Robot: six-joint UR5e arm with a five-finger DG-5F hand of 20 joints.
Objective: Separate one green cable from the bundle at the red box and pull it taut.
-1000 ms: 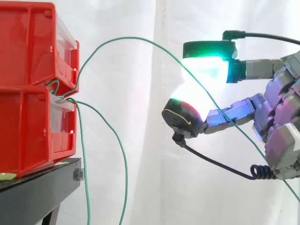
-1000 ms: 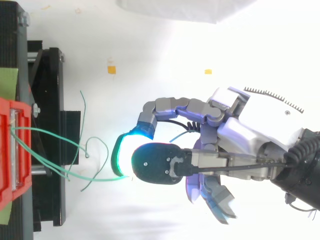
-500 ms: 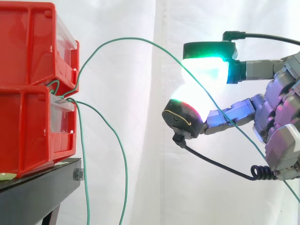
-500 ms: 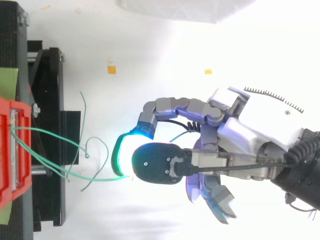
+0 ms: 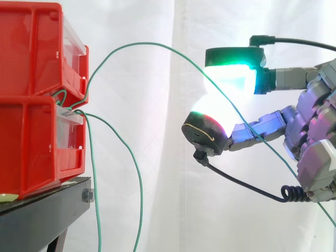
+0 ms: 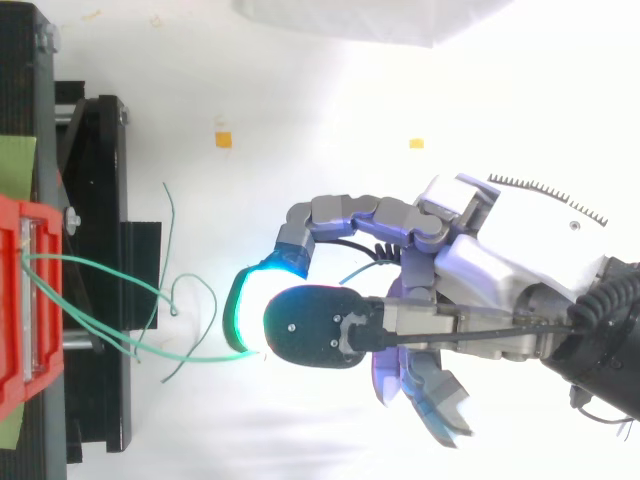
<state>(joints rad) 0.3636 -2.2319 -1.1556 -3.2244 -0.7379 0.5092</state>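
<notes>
Side view, from the left: two red bins (image 5: 31,47) sit stacked on one black stand (image 5: 42,215). Three green cables (image 5: 93,173) come out between them. Two hang down just right of the bins, one nearly straight, one bowed, well apart from the hand. The third cable (image 5: 147,43) rises in a slack arch and slopes down to the right. There the one hand (image 5: 315,121) pinches it between two glowing fingertips (image 5: 231,79), a green one above and another below. Past the pinch the cable crosses the other fingers and runs to the right edge. A white curtain (image 5: 157,157) hangs far behind. From above, the upper fingertip's dark back covers the pinch, and two yellow marks (image 6: 222,139) lie on the white floor.
</notes>
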